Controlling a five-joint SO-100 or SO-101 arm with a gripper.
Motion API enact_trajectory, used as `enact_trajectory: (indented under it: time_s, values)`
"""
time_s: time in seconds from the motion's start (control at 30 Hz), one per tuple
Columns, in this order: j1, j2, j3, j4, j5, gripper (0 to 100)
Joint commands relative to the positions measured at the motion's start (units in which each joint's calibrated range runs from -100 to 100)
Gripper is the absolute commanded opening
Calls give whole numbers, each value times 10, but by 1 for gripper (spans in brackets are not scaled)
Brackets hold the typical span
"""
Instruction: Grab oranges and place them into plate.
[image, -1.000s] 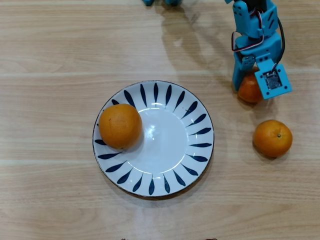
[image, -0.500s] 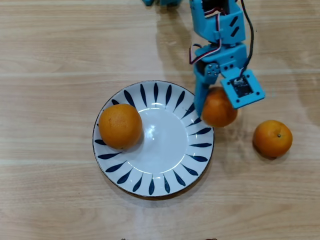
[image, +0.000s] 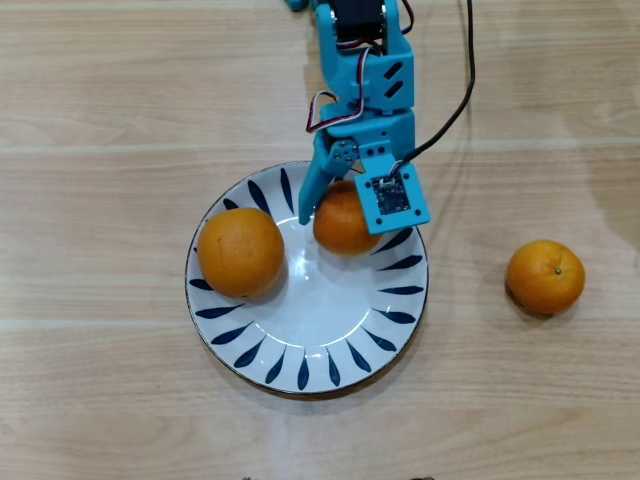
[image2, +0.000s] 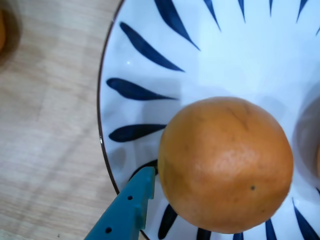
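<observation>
The white plate with blue leaf strokes (image: 300, 345) lies in the middle of the wooden table. The largest orange (image: 240, 252) rests on its left part. My blue gripper (image: 345, 220) reaches down from the top, its jaws opening around a second orange (image: 338, 230) at the plate's upper right. In the wrist view this orange (image2: 225, 165) fills the middle over the plate (image2: 150, 60), with one blue finger (image2: 130, 205) at its lower left; the other finger is hidden. A third orange (image: 545, 277) lies on the table to the right of the plate.
The arm's black cable (image: 465, 80) runs across the table at upper right. The wooden table (image: 100, 200) surrounds the plate. In the wrist view, slivers of the other oranges show at the left edge (image2: 2, 30) and right edge (image2: 317, 160).
</observation>
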Motion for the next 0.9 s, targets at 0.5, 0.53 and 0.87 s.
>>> enact_trajectory:
  time_s: [0.5,0.53,0.87]
  values:
    - [-120,-32,-289,200,3,38]
    - [-131,-31,-303,203,-2,35]
    - [-233,91,-311,16,-57,27]
